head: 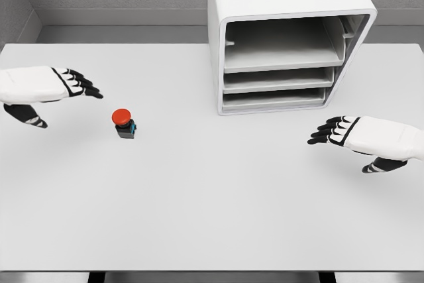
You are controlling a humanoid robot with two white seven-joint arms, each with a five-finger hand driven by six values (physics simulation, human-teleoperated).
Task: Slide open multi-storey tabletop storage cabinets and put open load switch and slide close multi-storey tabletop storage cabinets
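The load switch (124, 123), a small dark block with a red round button on top, stands on the white table left of centre. My left hand (74, 84) hovers up and to its left, fingers stretched out, holding nothing. The white multi-storey cabinet (285, 38) stands at the back right of centre. Its top bay gapes wide, and two lower drawers (278, 89) sit flush in the front. My right hand (334, 130) floats in front of the cabinet's lower right corner, fingers extended, holding nothing.
The white table (212, 210) spans the whole view, with its front edge near the bottom. A grey wall runs behind the cabinet.
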